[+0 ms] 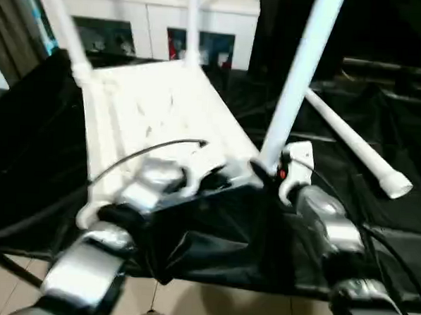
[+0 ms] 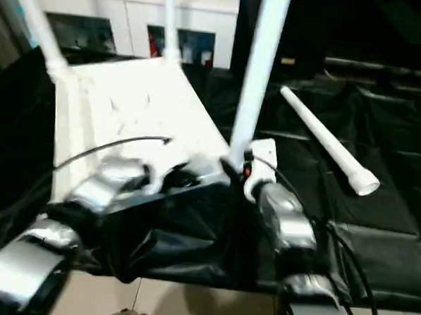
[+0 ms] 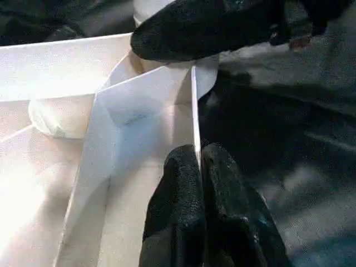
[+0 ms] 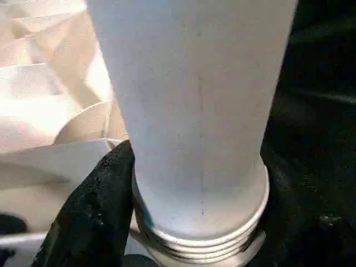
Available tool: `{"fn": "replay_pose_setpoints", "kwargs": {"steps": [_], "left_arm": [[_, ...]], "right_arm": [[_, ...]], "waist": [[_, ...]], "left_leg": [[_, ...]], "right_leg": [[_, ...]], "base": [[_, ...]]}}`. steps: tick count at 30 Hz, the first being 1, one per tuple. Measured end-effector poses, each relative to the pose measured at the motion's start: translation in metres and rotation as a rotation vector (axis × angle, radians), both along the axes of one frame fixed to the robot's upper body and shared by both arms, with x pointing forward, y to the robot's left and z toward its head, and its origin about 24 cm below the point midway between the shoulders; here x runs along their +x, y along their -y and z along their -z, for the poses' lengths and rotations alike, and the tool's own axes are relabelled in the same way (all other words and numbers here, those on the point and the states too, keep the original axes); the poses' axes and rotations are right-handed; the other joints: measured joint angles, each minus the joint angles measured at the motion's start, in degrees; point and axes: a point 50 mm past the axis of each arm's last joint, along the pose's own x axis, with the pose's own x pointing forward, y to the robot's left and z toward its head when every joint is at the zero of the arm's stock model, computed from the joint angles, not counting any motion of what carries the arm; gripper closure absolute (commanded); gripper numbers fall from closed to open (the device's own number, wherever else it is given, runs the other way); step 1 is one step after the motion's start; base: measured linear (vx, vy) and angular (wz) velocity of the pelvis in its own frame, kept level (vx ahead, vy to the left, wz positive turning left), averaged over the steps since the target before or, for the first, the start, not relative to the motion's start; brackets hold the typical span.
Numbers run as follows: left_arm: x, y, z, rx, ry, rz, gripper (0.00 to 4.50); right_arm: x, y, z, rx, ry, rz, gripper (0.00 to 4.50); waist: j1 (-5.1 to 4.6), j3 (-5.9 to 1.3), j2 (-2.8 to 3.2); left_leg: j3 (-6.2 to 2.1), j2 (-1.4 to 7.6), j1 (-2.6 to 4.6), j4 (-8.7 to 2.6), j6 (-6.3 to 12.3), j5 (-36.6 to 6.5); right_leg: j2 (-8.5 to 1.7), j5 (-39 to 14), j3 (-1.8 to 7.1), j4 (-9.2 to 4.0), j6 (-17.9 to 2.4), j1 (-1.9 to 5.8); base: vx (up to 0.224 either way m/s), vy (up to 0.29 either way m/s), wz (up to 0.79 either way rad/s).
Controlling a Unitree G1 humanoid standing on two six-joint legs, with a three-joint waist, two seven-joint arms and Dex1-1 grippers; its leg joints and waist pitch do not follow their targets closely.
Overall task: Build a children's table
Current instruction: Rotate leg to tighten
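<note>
The white children's table top lies upside down on the black cover, ribs facing up. Two white legs stand in its far corner sockets. A third leg stands tilted over the near right corner socket, with my right gripper shut around its threaded base. My left gripper is shut on the thin near rim wall of the top, right beside that socket. A right fingertip shows just beyond it. The fourth leg lies loose on the cover to the right.
The black-covered work table ends at a near edge just below my forearms, with tan floor beneath. White cabinets stand behind. A black cable arcs over the table top near my left wrist.
</note>
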Motion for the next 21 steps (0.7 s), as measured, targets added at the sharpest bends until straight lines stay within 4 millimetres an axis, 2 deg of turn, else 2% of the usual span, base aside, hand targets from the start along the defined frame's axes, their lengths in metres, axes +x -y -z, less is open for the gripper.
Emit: {"fn": "replay_pose_setpoints", "kwargs": {"steps": [1, 9, 13, 15, 21], "left_arm": [[0.000, 0.000, 0.000, -0.001, 0.001, 0.001, 4.50], [-0.001, -0.003, 0.000, -0.003, -0.003, 0.024, 4.50], [-0.003, -0.012, -0.001, -0.012, -0.014, 0.060, 4.50], [-0.007, -0.024, -0.001, -0.013, -0.021, 0.103, 4.50], [-0.018, -0.044, -0.001, -0.020, -0.055, 0.205, 4.50]], "right_arm": [[0.000, 0.000, 0.000, 0.001, 0.003, 0.001, 1.22], [-0.002, 0.000, 0.000, 0.023, 0.016, -0.060, 0.58], [-0.009, 0.008, -0.001, 0.031, 0.017, -0.181, 0.58], [-0.017, 0.014, -0.002, -0.002, 0.016, -0.310, 0.58], [-0.029, 0.016, -0.004, -0.009, -0.003, -0.517, 0.58]], "waist": [[0.10, -0.01, 0.03], [0.03, -0.01, 0.01], [0.02, -0.01, 0.03], [0.02, -0.01, 0.03], [0.14, 0.01, 0.00]], "left_leg": [[0.00, 0.00, -0.02, -0.05, 0.01, 0.0], [0.00, 0.02, -0.04, -0.06, 0.02, 0.0], [0.00, 0.05, -0.04, -0.17, 0.03, 0.0], [0.00, 0.08, -0.05, -0.19, 0.03, 0.0], [0.00, 0.12, -0.08, -0.12, 0.02, 0.0]], "right_leg": [[0.00, 0.0, -0.03, -0.04, 0.0, -0.02], [0.00, 0.0, -0.06, -0.06, 0.0, -0.03], [0.02, 0.0, -0.12, -0.10, 0.0, -0.07], [0.05, 0.0, -0.14, -0.10, 0.0, -0.09], [0.09, 0.0, -0.13, -0.06, 0.0, -0.11]], "base": [[0.000, 0.000, 0.00], [0.000, 0.000, 0.00], [0.000, 0.000, 0.00], [0.000, 0.000, 0.00], [0.000, 0.000, 0.00]]}}
